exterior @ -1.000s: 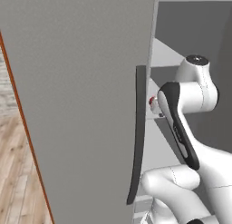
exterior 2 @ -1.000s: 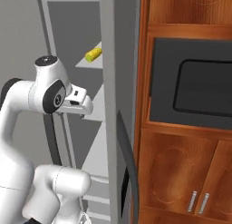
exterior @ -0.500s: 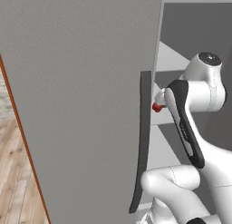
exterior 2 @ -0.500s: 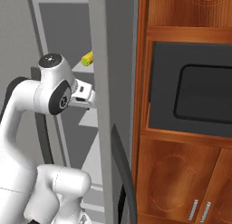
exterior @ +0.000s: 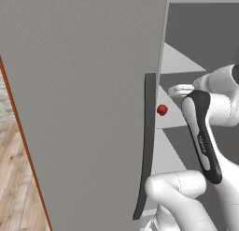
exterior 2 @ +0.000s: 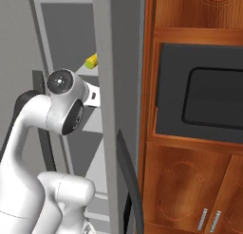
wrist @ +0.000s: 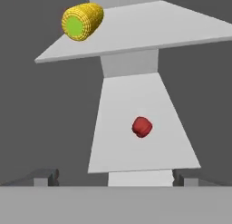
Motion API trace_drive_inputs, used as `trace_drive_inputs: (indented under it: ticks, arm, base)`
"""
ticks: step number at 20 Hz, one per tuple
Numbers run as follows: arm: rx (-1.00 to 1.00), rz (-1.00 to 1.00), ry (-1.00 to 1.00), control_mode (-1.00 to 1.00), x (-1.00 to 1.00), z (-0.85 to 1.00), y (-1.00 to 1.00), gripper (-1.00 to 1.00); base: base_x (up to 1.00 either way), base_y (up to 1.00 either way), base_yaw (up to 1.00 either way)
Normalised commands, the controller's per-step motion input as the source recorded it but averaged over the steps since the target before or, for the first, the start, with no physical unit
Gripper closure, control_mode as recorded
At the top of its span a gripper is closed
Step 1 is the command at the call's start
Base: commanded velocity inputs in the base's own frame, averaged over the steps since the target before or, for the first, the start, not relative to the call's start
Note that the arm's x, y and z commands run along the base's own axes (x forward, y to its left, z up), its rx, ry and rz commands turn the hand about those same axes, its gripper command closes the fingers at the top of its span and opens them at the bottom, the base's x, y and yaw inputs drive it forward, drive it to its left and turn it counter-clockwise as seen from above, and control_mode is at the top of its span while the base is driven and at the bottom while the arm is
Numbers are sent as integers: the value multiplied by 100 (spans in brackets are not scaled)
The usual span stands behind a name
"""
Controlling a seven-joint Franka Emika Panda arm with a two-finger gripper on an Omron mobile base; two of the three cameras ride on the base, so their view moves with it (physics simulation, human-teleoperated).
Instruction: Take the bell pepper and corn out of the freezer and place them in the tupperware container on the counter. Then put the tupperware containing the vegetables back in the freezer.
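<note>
corn [wrist: 82,21]: we're seeing it lying on the freezer's [exterior: 84,108] upper shelf, far left
bell pepper [wrist: 142,127]: sitting on the lower shelf, ahead of us
gripper [wrist: 115,177]: we're holding it spread wide, grasping nothing

Inside the open freezer [exterior: 84,85], a small red bell pepper [wrist: 142,127] sits alone on a pale grey shelf, straight ahead of the wide-spread gripper [wrist: 115,178] and clear of its fingertips. One shelf higher, up and to the left of the gripper, the yellow corn [wrist: 81,21] lies on its side near the shelf edge, green cut end facing out.
</note>
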Motion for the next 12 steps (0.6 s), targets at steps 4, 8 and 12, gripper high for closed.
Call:
trace_drive_inputs:
  ticks: [4, 8, 12]
  arm:
    - [15, 4, 0, -100, 18, 92, 0, -100]
    - [14, 5, 0, -100, 15, 93, 0, -100]
    - [11, 3, 6, -100, 54, 41, 4, -100]
  base:
    - [0, 0, 0]
    - [0, 0, 0]
    - [0, 0, 0]
